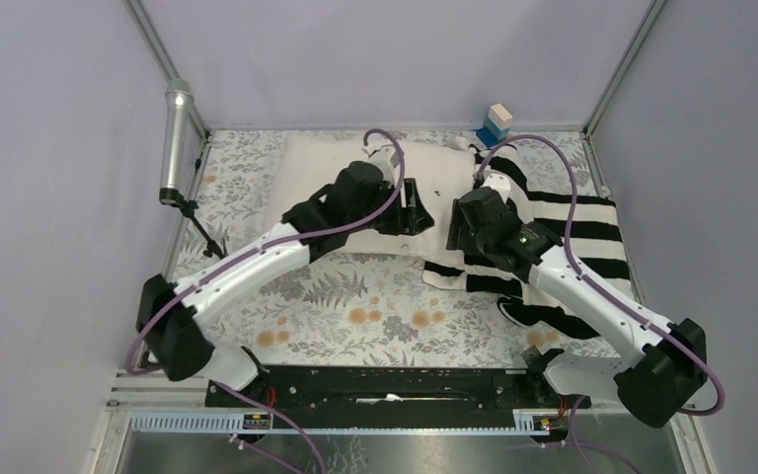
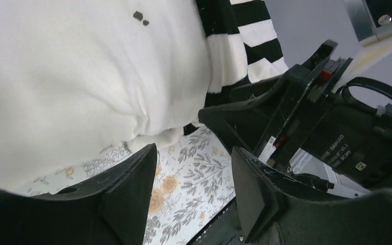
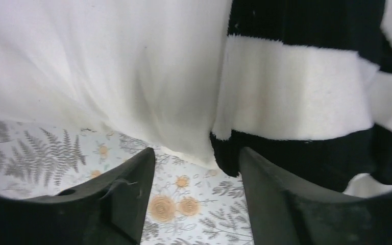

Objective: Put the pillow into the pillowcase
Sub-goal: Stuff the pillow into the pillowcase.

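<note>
Pillow [image 1: 318,166] against striped pillowcase [image 1: 592,232] on floral cloth [image 1: 355,308], left tool [image 2: 194,158] and right tool [image 3: 196,155] both released

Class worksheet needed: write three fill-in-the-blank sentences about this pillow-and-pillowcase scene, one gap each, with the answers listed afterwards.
1. The pillowcase is patterned with black and white ____.
2. In the overhead view, the pillow lies to the ____ of the pillowcase.
3. The left gripper and the right gripper both have their jaws ____, with nothing between them.

Missing words: stripes; left; open
</note>
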Motion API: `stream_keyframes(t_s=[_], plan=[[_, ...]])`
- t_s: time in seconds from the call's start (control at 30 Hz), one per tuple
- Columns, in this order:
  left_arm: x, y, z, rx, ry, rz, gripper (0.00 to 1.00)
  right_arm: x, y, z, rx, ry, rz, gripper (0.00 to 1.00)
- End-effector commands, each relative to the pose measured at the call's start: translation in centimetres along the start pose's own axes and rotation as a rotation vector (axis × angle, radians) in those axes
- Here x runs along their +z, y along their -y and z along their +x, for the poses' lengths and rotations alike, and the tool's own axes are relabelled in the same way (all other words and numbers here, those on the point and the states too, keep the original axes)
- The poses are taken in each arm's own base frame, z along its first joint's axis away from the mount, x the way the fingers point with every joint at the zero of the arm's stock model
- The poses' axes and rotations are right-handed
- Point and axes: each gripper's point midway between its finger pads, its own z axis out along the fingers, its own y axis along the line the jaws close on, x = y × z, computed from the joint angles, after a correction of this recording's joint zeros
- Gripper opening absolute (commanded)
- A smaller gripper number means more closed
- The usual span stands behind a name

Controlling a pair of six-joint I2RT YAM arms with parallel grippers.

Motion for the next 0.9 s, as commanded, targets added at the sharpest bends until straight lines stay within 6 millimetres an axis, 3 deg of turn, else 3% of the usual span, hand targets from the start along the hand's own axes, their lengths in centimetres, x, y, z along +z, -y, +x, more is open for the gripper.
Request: stream_keyframes(t_s=[0.0, 0.13, 0.23, 0.37, 0.47, 0.57, 0.67, 0.73, 0.87], plan=[[-2.0, -2.6, 2.1, 0.028, -0.009, -0.083, 0.58, -1.9, 3.0, -1.7, -0.11, 0.101, 0.236, 0.77], [-1.5, -4.9, 6.3, -0.006, -0.083, -0.113, 0.52, -0.6, 3.7, 0.2, -0.153, 0.065, 0.273, 0.96], [-1.7, -7.2, 7.9, -0.029, -0.077, -0.185, 0.54, 0.9, 3.8, 0.9, -0.194, 0.064, 0.287, 1.0], [-2.8, -10.0, 7.1, -0.02, 0.005, -0.318, 0.78, 2.9, 3.2, 1.9, -0.227, 0.037, 0.279, 1.0], [-3.3, -12.7, 7.5, 0.008, 0.008, -0.455, 0.89, 4.2, 3.1, 2.5, -0.231, 0.016, 0.292, 1.0], [-4.6, -16.1, 6.9, 0.005, 0.101, -0.625, 0.98, 5.0, 2.8, 2.9, -0.234, -0.008, 0.307, 0.94], [-6.1, -17.9, 4.2, 0.004, 0.235, -0.713, 0.99, 5.1, 2.1, 2.4, -0.223, -0.013, 0.3, 0.78], [-6.1, -19.2, 2.8, 0.039, 0.261, -0.795, 0.99, 5.0, 1.8, 2.1, -0.222, -0.01, 0.288, 0.66], [-4.5, -20.9, 0.9, 0.094, 0.275, -0.944, 0.99, 4.9, 1.0, 1.6, -0.229, -0.02, 0.261, 0.6]])
